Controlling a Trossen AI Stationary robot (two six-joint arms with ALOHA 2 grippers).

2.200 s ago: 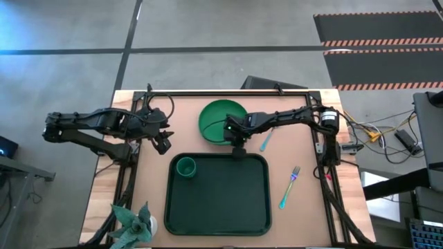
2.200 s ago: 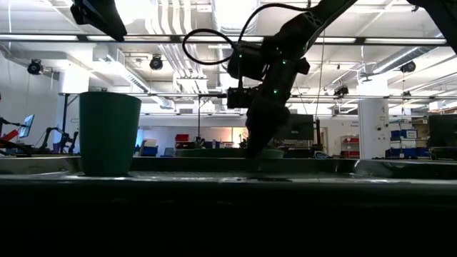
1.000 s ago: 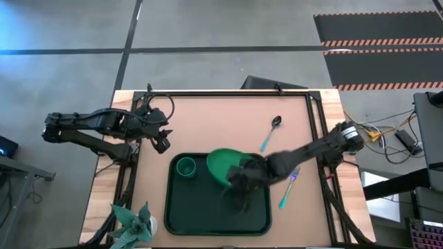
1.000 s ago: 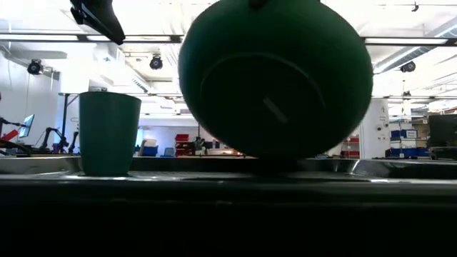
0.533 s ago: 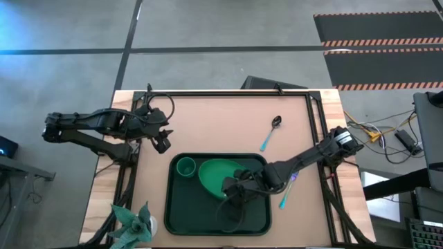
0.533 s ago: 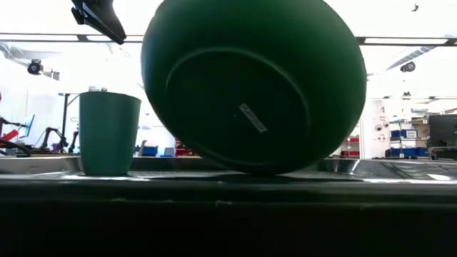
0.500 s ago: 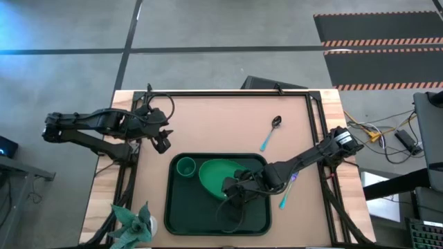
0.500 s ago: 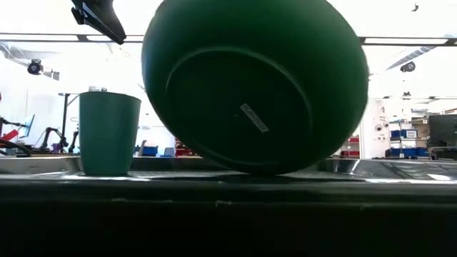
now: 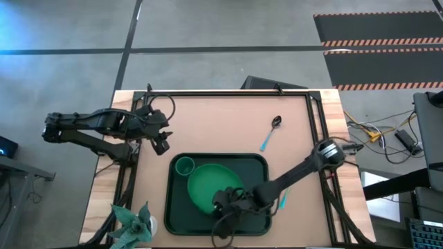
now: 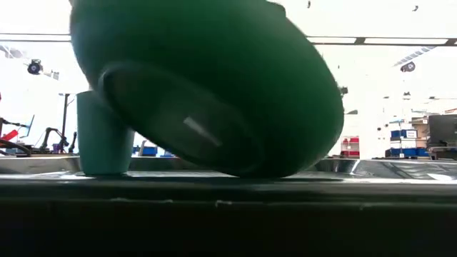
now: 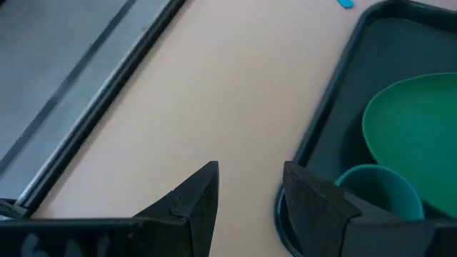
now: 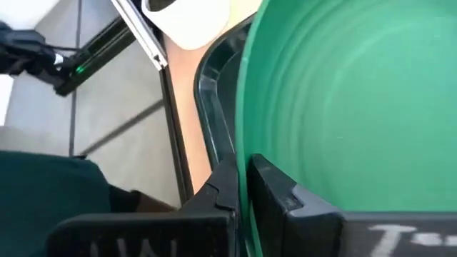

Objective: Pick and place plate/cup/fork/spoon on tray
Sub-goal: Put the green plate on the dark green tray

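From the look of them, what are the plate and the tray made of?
The plate seems to be plastic: one even bright green, a matt face with faint moulded rings, and a thin rim gripped by the right gripper. The tray also looks like plastic: dark green, slightly glossy, with rounded corners.

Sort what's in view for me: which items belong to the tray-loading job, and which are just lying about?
Job items: tray; plate, pinched at its rim by the right gripper; cup on the tray; spoon and fork on the table.

Bystanders: potted plant; left gripper, waiting.
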